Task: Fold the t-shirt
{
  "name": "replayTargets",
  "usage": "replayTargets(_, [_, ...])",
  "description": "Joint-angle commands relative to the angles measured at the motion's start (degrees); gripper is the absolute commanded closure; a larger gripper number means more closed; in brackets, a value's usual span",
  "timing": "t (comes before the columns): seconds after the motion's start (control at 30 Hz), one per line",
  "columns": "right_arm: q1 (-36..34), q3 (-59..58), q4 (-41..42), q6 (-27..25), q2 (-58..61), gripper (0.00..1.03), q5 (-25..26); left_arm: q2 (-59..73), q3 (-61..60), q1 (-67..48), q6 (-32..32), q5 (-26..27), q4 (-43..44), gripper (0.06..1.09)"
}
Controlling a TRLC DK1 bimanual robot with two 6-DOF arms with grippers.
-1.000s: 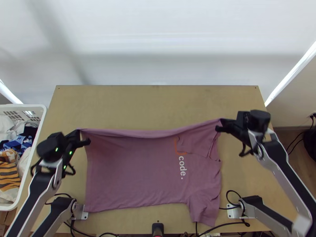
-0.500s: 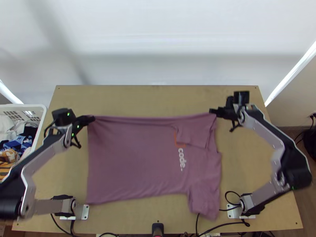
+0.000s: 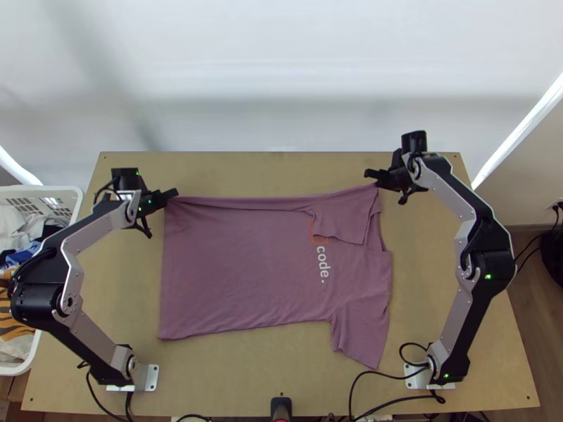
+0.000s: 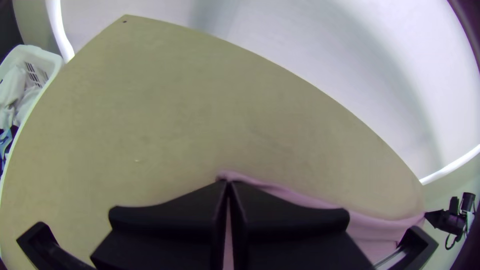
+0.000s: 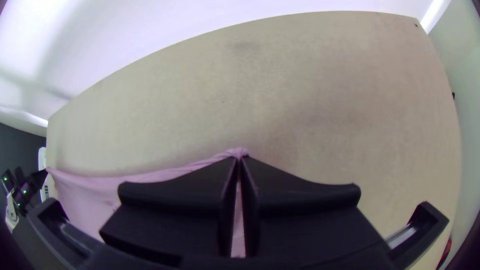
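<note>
In the top view the left gripper (image 3: 171, 194) is shut on the upper left corner of the mauve t-shirt (image 3: 239, 267), and the right gripper (image 3: 373, 176) is shut on its upper right part. Between them the upper edge is drawn fairly straight, with a strip and a sleeve folded over the front beside the print. The other sleeve points toward the near edge. In the left wrist view, cloth (image 4: 370, 225) runs out from between the fingertips of the left gripper (image 4: 227, 182). A pinch of cloth (image 5: 145, 177) shows at the tips of the right gripper (image 5: 239, 159).
A white basket (image 3: 35, 362) of mixed clothes stands at the table's left side. Bare wood (image 3: 274, 172) lies beyond the shirt, up to the table's far edge. Black cables (image 3: 387, 399) run along the near edge, beside a small black object (image 3: 281, 408).
Both grippers have moved toward the table's far edge, the left one also slightly rightward and the right one slightly leftward. The t-shirt has been dragged along, its near edge farther from the table's near edge.
</note>
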Motion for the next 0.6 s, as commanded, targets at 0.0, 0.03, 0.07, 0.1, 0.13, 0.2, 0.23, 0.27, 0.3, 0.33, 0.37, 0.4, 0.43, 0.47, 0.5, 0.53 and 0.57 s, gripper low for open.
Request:
replayTargets(0.0, [0.01, 4.06, -4.36, 1.92, 0.60, 1.00, 0.34, -0.32, 3.09, 1.22, -2.24, 3.63, -4.57, 1.05])
replayTargets(0.03, [0.01, 4.50, -5.94, 1.92, 0.69, 1.00, 0.34, -0.94, 3.18, 1.57, -2.24, 4.60, -5.62, 1.05])
replayTargets(0.07, [0.01, 4.77, -7.43, 1.92, 0.69, 1.00, 0.25, -1.47, 3.00, 1.66, -2.24, 5.83, -6.50, 1.05])
replayTargets(0.1, [0.10, 4.77, -8.40, 1.92, 0.60, 1.00, 0.25, -2.08, 2.56, 1.74, -1.97, 6.71, -7.29, 1.05])
replayTargets(0.13, [0.10, 4.85, -10.25, 1.92, 0.60, 1.00, 0.08, -2.79, 1.77, 1.92, -1.88, 6.97, -7.47, 1.05])
replayTargets(0.2, [0.10, 5.29, -13.76, 1.92, 0.51, 1.00, 0.08, -3.58, 0.63, 2.01, -1.80, 7.68, -7.91, 1.05])
replayTargets(0.23, [0.10, 5.29, -15.43, 1.92, 0.42, 1.00, 0.08, -4.02, 0.01, 2.18, -1.71, 8.20, -8.08, 1.05])
replayTargets(0.27, [0.10, 5.21, -16.75, 1.92, 0.25, 1.00, 0.08, -4.46, -0.69, 2.45, -1.53, 8.64, -8.35, 1.05])
replayTargets(0.3, [0.10, 5.03, -17.98, 1.92, 0.07, 1.00, 0.08, -4.89, -1.22, 2.62, -1.36, 9.00, -8.96, 1.05])
replayTargets(0.33, [0.19, 4.85, -18.95, 1.92, -0.19, 1.00, -0.01, -5.33, -1.57, 2.80, -1.36, 9.61, -9.67, 1.05])
replayTargets(0.37, [0.19, 4.59, -19.83, 2.00, -0.54, 1.00, -0.01, -5.77, -1.92, 3.24, -1.18, 10.75, -10.72, 1.05])
replayTargets(0.4, [0.19, 4.15, -20.44, 2.00, -1.07, 1.00, -0.01, -6.56, -2.53, 3.41, -0.74, 11.72, -11.69, 1.05])
replayTargets(0.43, [0.19, 3.54, -20.79, 1.92, -1.60, 1.00, -0.01, -7.44, -3.41, 3.50, -0.39, 11.90, -11.86, 1.05])
replayTargets(0.47, [0.10, 2.92, -21.14, 1.92, -2.13, 1.00, -0.01, -8.50, -4.47, 3.59, -0.13, 12.51, -12.04, 1.05])
replayTargets(0.5, [0.10, 2.31, -21.50, 1.92, -2.74, 1.00, -0.01, -9.47, -5.52, 3.68, 0.23, 13.30, -12.21, 1.05])
replayTargets(0.53, [0.10, 1.60, -21.85, 1.92, -3.27, 1.00, -0.01, -10.61, -6.58, 3.77, 0.49, 13.48, -12.30, 1.05])
replayTargets(0.57, [0.19, 0.81, -22.02, 1.83, -3.80, 1.00, -0.01, -11.49, -7.54, 3.85, 0.75, 13.74, -12.39, 1.05])
